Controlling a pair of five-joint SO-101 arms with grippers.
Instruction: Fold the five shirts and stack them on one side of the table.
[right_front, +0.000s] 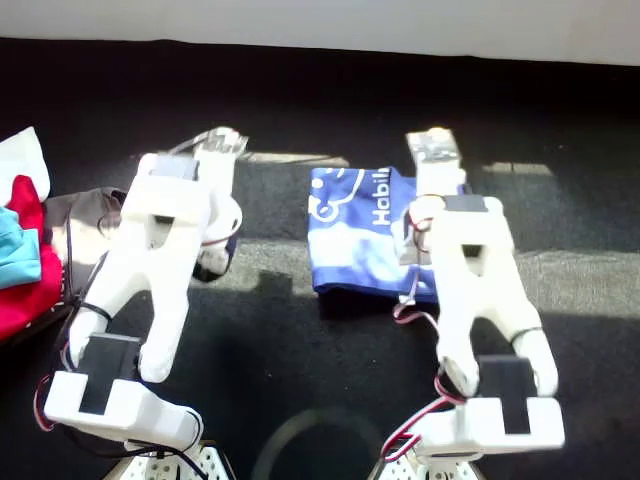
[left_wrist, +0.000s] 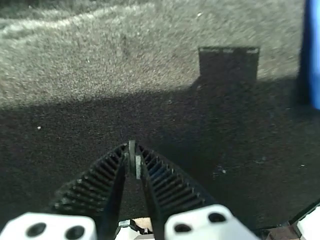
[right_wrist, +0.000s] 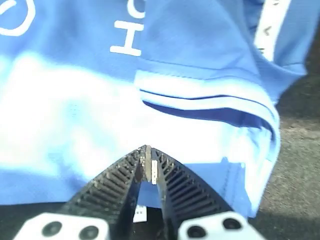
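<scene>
A folded blue shirt (right_front: 355, 235) with white print lies on the black table, right of centre. My right gripper (right_front: 433, 148) is over its right part; in the right wrist view it (right_wrist: 148, 167) is shut, tips together, just above the blue shirt (right_wrist: 200, 65) with no cloth between them. My left gripper (right_front: 222, 138) is left of the shirt over bare table. In the left wrist view it (left_wrist: 133, 161) is shut on nothing, and an edge of the blue shirt (left_wrist: 312, 55) shows off to the side.
At the table's left edge lies a heap of unfolded shirts: a white one (right_front: 20, 160), a red one (right_front: 25, 285), a teal one (right_front: 18, 250) and a grey one (right_front: 85, 215). Black cloth (right_front: 300, 350) covers the table between the arm bases.
</scene>
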